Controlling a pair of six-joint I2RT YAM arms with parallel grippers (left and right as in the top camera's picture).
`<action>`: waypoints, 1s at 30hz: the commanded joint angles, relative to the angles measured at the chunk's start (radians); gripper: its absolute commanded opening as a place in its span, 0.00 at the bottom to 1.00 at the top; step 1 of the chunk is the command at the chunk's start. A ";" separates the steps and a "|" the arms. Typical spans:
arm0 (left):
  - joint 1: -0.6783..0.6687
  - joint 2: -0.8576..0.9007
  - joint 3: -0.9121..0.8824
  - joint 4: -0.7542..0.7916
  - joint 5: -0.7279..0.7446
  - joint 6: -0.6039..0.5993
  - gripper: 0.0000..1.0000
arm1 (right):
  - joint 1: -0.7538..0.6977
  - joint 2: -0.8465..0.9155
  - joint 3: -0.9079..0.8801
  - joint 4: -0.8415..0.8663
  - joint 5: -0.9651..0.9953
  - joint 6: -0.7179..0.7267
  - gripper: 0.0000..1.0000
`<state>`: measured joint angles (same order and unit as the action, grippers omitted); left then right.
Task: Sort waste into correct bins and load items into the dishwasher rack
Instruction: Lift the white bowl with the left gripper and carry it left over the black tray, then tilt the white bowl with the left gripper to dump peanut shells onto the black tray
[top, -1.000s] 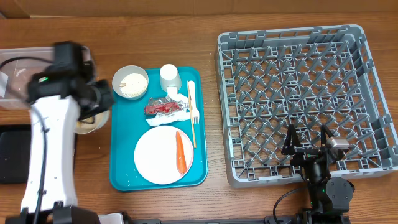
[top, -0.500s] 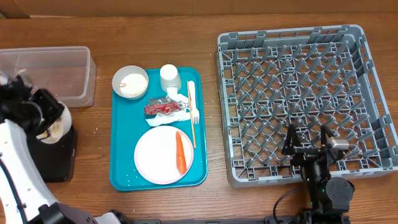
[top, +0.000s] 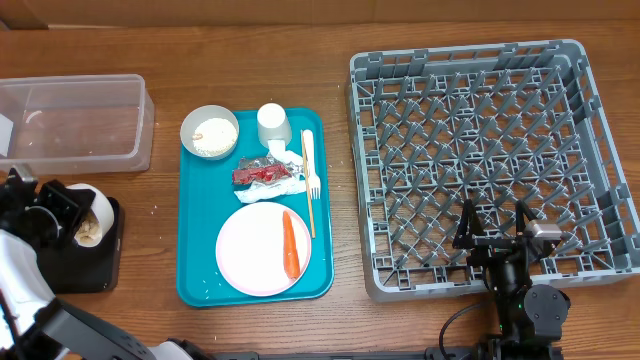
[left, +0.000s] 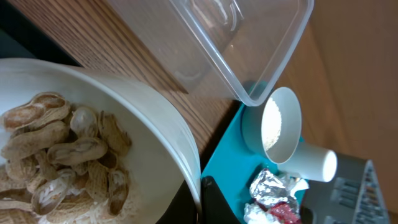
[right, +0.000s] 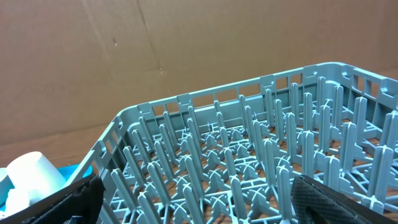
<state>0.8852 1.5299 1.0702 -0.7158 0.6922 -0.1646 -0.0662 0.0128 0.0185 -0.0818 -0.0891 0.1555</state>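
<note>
Bowl (top: 90, 210) w/ nuts (left: 56, 162) clamped in L tool (top: 62, 213) over black tray (top: 100, 272) edge; R tool (top: 494, 228) apart.

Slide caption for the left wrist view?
White bowl of peanuts up close, clear tub behind, teal tray with rice bowl, cup and foil wrapper beyond.

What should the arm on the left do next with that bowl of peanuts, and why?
Probably tip the bowl so the peanut shells spill into the black tray. The left gripper seems to hold the bowl by its rim right over that tray, and the wrist view shows the shells all inside the bowl, so emptying it looks like the natural step.
</note>
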 joint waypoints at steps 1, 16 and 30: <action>0.040 0.029 -0.010 0.014 0.138 0.014 0.04 | -0.008 -0.010 -0.010 0.005 0.006 -0.007 1.00; 0.251 0.120 -0.010 0.019 0.562 0.099 0.04 | -0.008 -0.010 -0.010 0.005 0.006 -0.007 1.00; 0.301 0.263 -0.015 0.023 0.831 0.216 0.04 | -0.008 -0.010 -0.010 0.005 0.006 -0.007 1.00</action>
<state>1.1805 1.7622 1.0664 -0.6975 1.4223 -0.0006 -0.0658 0.0128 0.0185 -0.0811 -0.0891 0.1558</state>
